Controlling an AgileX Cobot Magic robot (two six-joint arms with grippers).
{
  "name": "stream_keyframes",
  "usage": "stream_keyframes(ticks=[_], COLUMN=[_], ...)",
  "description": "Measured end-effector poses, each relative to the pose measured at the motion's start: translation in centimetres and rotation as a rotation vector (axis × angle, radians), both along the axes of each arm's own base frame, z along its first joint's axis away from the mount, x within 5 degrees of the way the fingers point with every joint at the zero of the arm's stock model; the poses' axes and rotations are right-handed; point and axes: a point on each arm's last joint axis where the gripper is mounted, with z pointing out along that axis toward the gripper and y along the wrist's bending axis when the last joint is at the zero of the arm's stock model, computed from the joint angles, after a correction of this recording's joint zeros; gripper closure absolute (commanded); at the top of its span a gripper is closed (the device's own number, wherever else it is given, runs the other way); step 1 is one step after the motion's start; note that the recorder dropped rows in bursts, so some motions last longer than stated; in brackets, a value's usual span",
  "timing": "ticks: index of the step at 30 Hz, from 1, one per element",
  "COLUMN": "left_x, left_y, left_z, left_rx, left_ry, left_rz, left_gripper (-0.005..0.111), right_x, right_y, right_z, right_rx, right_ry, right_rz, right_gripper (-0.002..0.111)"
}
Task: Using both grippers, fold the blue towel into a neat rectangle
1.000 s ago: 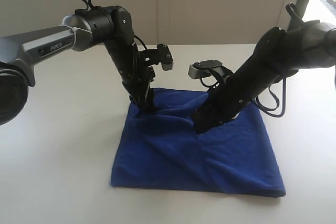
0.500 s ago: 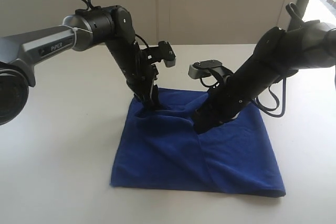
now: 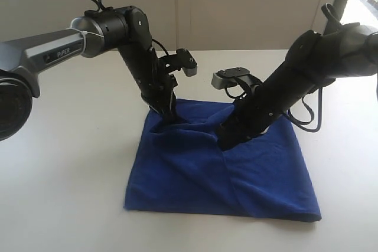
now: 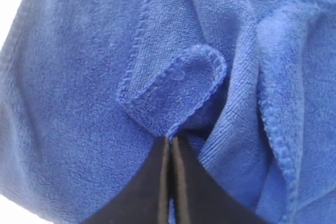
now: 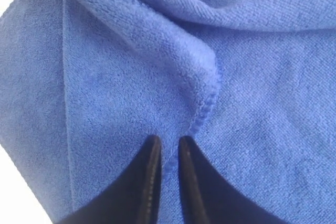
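The blue towel lies rumpled on the white table, its far edge bunched into folds. My left gripper points down at the towel's far left part. In the left wrist view that gripper is shut, pinching the base of a hemmed corner flap of the towel. My right gripper presses into the towel near its far middle. In the right wrist view its jaws stand narrowly apart, with a stitched hem fold that runs down toward the gap between them.
The white table extends around the towel on all sides. A pale wall stands behind it. Black cables hang off the right arm over the towel's far right corner.
The left gripper's jaws have shut on the towel's corner flap, and its wrist has turned slightly. The right arm and the towel's lie look the same.
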Motion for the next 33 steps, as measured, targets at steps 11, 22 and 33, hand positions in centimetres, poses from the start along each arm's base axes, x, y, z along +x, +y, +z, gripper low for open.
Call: stream_keyframes(ticks=[11, 22, 33], left_x=[1.1, 1.8, 1.7], left_y=[1.8, 2.5, 2.5], left_z=[0.0, 0.4, 0.4], left_rx=[-0.026, -0.121, -0.128], left_ry=[0.104, 0.152, 0.159], left_rz=[0.278, 0.346, 0.358], left_gripper=[0.107, 0.107, 0.107], right_x=[0.3, 1.2, 1.3], right_y=[0.4, 1.4, 1.8], right_z=[0.2, -1.9, -2.7], right_rx=[0.044, 0.001, 0.044], right_ry=[-0.067, -0.133, -0.100], right_rz=[0.045, 0.052, 0.020], right_gripper=[0.062, 0.062, 0.091])
